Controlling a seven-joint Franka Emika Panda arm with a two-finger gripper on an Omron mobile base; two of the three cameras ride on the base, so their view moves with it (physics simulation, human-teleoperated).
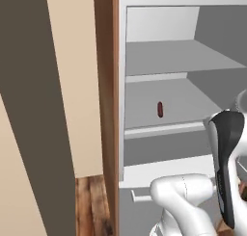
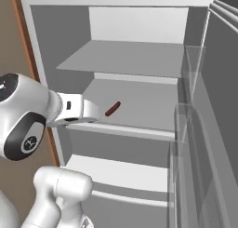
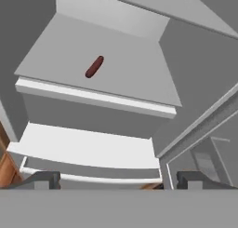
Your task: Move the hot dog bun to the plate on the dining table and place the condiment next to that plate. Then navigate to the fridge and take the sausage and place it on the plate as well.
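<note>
Item 1: sausage (image 3: 94, 66), lying loose upper left on the open fridge (image 3: 102, 55) shelf; we hold our end effector (image 3: 116, 180) spread, empty, facing it.

Pale fridge shelf (image 3: 125, 87) with the sausage (image 3: 94, 66) lying alone

Sausage (image 1: 160, 110) lies on open fridge (image 1: 159, 52) shelf.

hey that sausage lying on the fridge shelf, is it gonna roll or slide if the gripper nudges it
Probably yes. The sausage is a smooth, thin cylinder lying flat on a bare, glossy-looking shelf, so a sideways nudge could roll it. It looks small and light, so it may slide too. The open gripper hasn't reached it.
</note>
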